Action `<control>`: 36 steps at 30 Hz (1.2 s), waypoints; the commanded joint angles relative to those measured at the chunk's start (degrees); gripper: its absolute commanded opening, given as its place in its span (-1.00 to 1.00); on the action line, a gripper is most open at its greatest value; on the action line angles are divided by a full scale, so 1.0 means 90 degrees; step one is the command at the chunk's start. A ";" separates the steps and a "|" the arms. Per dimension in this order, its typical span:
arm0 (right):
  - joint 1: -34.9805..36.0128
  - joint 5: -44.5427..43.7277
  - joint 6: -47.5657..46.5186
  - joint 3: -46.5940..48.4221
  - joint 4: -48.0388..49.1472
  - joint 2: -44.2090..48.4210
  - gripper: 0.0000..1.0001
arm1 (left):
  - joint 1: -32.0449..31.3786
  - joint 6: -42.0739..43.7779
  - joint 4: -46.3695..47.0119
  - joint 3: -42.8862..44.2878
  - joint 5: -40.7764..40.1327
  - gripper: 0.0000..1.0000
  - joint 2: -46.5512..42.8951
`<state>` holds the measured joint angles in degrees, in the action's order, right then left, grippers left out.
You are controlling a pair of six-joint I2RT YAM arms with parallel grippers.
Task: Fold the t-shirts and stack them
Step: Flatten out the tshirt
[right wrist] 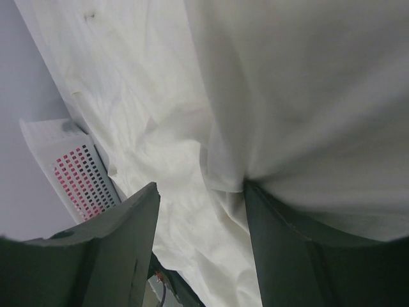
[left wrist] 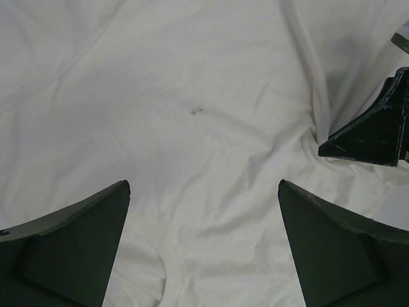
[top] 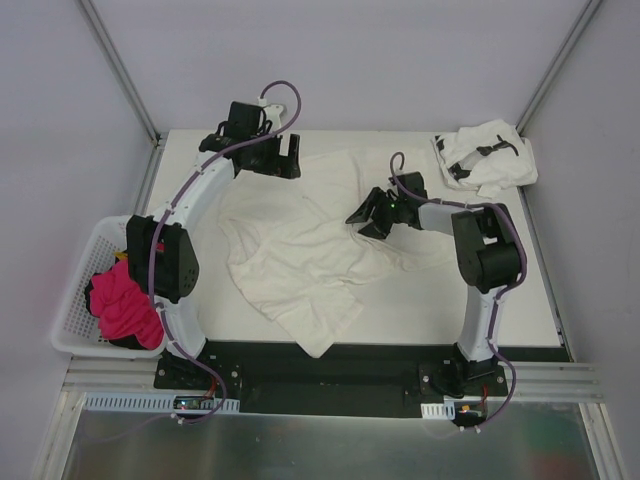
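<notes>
Left pincer [left wrist: 203,183] wide; cream t-shirt [top: 300,250] lies left-right.

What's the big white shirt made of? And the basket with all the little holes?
The big shirt looks like thin, soft cloth, probably cotton. It is dull rather than shiny, and it lies in floppy wrinkles and folds. The basket looks like hard white plastic, with stiff, straight walls and a neat grid of small holes.

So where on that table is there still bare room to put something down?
Bare table shows near right, between the cream shirt and the right arm's base. The middle is crowded: cloth, left end effector, right end effector. The printed shirt fills the far-right corner.
</notes>
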<state>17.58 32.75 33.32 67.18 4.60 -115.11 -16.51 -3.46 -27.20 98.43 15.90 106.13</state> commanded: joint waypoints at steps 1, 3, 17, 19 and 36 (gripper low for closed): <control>-0.0215 -0.0221 -0.0020 -0.0208 -0.0326 0.0035 0.19 | -0.0216 0.0023 0.0112 0.0001 -0.0038 0.98 -0.0405; -0.0351 -0.0250 -0.0060 -0.0276 -0.0355 0.0153 0.19 | -0.0391 0.0130 0.0112 -0.0058 -0.0252 0.98 -0.0531; -0.0889 -0.0808 -0.0089 -0.1107 -0.0306 0.0838 0.21 | -0.0851 0.0306 0.0103 -0.0214 -0.0653 0.98 -0.0737; -0.0909 -0.0894 -0.0079 -0.1029 -0.0345 0.0846 0.22 | -0.0909 0.0326 0.0112 -0.0243 -0.0779 0.98 -0.0747; -0.1446 -0.1608 -0.1251 0.0163 -0.1331 0.2925 0.29 | -0.0452 -0.1185 0.0737 -0.0186 -0.3144 0.98 0.0981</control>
<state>5.45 20.58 25.43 66.87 -5.91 -96.12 -24.10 -6.39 -22.15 93.97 -6.33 111.33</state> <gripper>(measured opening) 0.642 0.992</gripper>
